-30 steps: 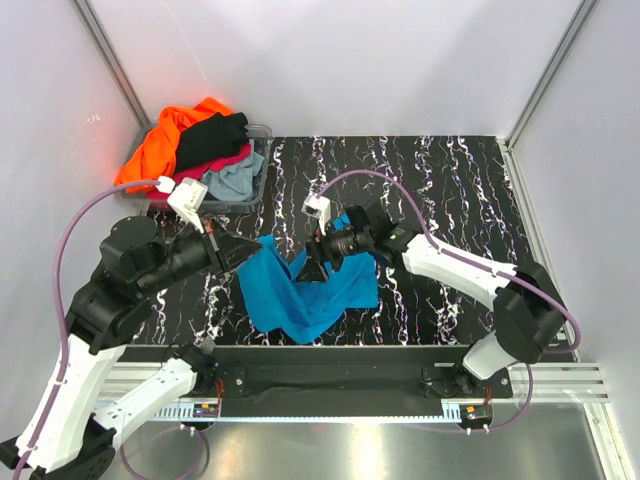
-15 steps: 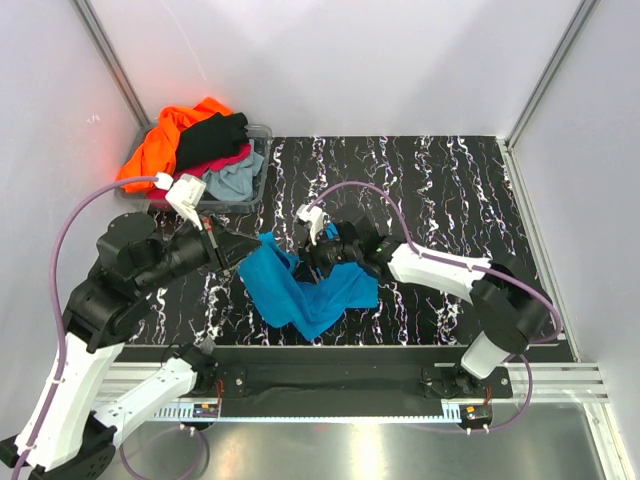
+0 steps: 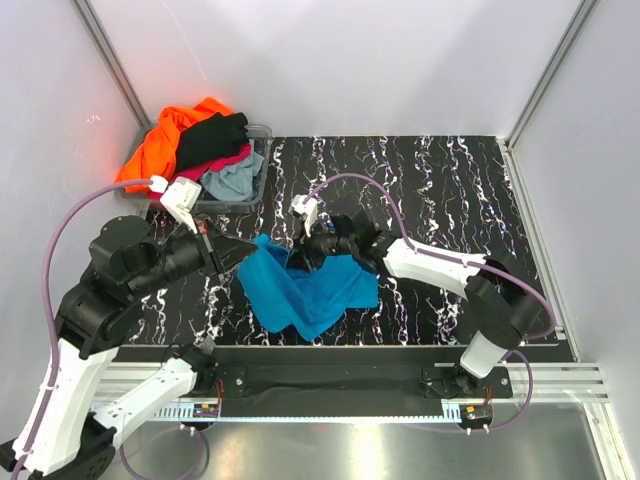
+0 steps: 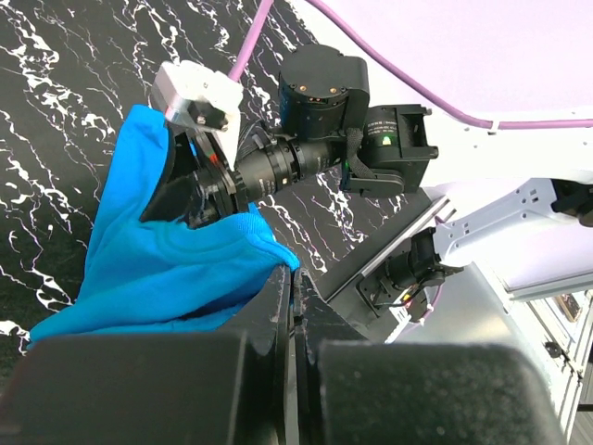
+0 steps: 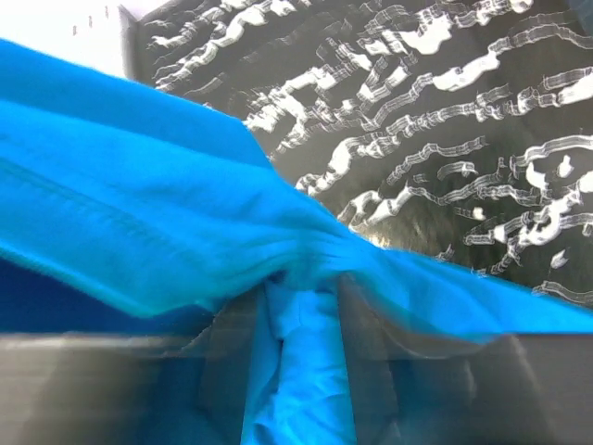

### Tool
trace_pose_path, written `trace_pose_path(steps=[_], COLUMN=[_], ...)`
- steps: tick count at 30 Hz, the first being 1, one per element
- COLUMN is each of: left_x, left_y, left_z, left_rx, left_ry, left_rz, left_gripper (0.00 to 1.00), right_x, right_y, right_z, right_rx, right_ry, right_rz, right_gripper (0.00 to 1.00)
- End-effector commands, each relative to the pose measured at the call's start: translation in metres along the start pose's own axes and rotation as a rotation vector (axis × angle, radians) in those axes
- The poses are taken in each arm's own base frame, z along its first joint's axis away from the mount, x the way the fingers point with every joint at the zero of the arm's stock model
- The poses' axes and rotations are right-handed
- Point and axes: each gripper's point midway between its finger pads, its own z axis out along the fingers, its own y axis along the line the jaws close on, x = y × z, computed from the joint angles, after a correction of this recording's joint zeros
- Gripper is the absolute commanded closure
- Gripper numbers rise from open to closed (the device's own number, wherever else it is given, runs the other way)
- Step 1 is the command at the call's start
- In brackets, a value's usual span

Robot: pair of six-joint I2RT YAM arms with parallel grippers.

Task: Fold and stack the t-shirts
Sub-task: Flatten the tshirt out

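The right fingers (image 3: 297, 262) have swung left across the counter (image 3: 440, 180) over the last second. They came in open and are now closing on the blue t-shirt (image 3: 318, 292) close to the left fingers (image 3: 243, 251), which have barely shifted. The shirt, just as crumpled a moment ago, lies almost unchanged between the two arms, near the front edge of the counter. Both sets of fingers are at blue cloth: the left pinch an edge at their tips, and the right are closing on a fold between them. This looks like bringing two edges together for a first fold, though the cloth is still crumpled and not yet flat.

The clear bin (image 3: 262, 133) at the back left holds the waiting pile: an orange t-shirt (image 3: 160, 148) spilling over its rim, a black t-shirt (image 3: 212, 136), a pink t-shirt (image 3: 236, 156) and a grey t-shirt (image 3: 232, 179).
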Motion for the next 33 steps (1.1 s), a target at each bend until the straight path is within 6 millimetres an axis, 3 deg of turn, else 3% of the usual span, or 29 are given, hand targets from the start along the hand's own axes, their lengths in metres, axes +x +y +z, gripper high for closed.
trace_pose_path(steps=[1,2,5,6,8,9,10,13,14,16,17,19,20,22,23,25,26,28,30,33], left_x=[-0.022,-0.023,-0.025,-0.035,-0.039,-0.056,-0.059,-0.088,-0.095,-0.119,-0.126,-0.15,-0.166,-0.178,-0.191,-0.199,-0.206,-0.212,-0.214,-0.22], left_y=[-0.019,-0.018,-0.015,-0.01,0.01,0.023,0.033,0.039,0.038,0.021,0.017,-0.008,-0.023,-0.043,-0.061,-0.08,-0.093,-0.104,-0.115,-0.12], left_z=[-0.014,-0.015,-0.016,-0.02,-0.026,-0.038,-0.041,-0.055,-0.056,-0.071,-0.069,-0.089,-0.104,-0.121,-0.144,-0.164,-0.187,-0.215,-0.247,-0.268], left_rx=[0.054,0.05,0.028,-0.02,-0.144,-0.253,-0.315,-0.405,-0.413,-0.387,-0.381,-0.326,-0.298,-0.241,-0.204,-0.152,-0.131,-0.115,-0.098,-0.077], left_ry=[-0.08,-0.085,-0.094,-0.128,-0.139,-0.209,-0.214,-0.281,-0.288,-0.353,-0.349,-0.425,-0.48,-0.532,-0.606,-0.66,-0.728,-0.812,-0.904,-0.987], left_rz=[0.034,0.033,0.045,0.053,0.068,0.079,0.088,0.159,0.191,0.226,0.26,0.295,0.322,0.35,0.381,0.422,0.449,0.468,0.485,0.472], left_gripper=[1.0,1.0,1.0,1.0,1.0,1.0,1.0,1.0,1.0,1.0,1.0,1.0,1.0,1.0,1.0,1.0,1.0,1.0,1.0,1.0], right_x=[-0.05,-0.055,-0.062,-0.064,-0.082,-0.09,-0.108,-0.143,-0.168,-0.186,-0.211,-0.229,-0.255,-0.273,-0.296,-0.305,-0.323,-0.332,-0.347,-0.359], right_y=[0.026,0.029,0.024,0.017,-0.006,-0.013,-0.019,-0.009,0.001,0.013,0.026,0.04,0.057,0.083,0.103,0.123,0.142,0.163,0.188,0.215], right_z=[-0.001,-0.002,-0.014,-0.021,-0.054,-0.069,-0.098,-0.145,-0.16,-0.18,-0.196,-0.211,-0.229,-0.241,-0.26,-0.261,-0.28,-0.286,-0.304,-0.317], right_rx=[-0.115,-0.12,-0.038,0.025,0.247,0.323,0.435,0.529,0.532,0.536,0.529,0.507,0.489,0.405,0.365,0.276,0.239,0.154,0.086,-0.027], right_ry=[-0.139,-0.147,-0.155,-0.163,-0.206,-0.222,-0.262,-0.332,-0.376,-0.401,-0.456,-0.479,-0.543,-0.578,-0.635,-0.623,-0.677,-0.698,-0.748,-0.782], right_rz=[-0.072,-0.054,-0.047,-0.056,-0.096,-0.119,-0.171,-0.222,-0.251,-0.26,-0.274,-0.28,-0.296,-0.318,-0.341,-0.336,-0.358,-0.365,-0.403,-0.377], right_gripper=[0.85,1.0,1.0,1.0,1.0,1.0,1.0,1.0,1.0,1.0,1.0,1.0,1.0,1.0,1.0,1.0,1.0,1.0,1.0,1.0])
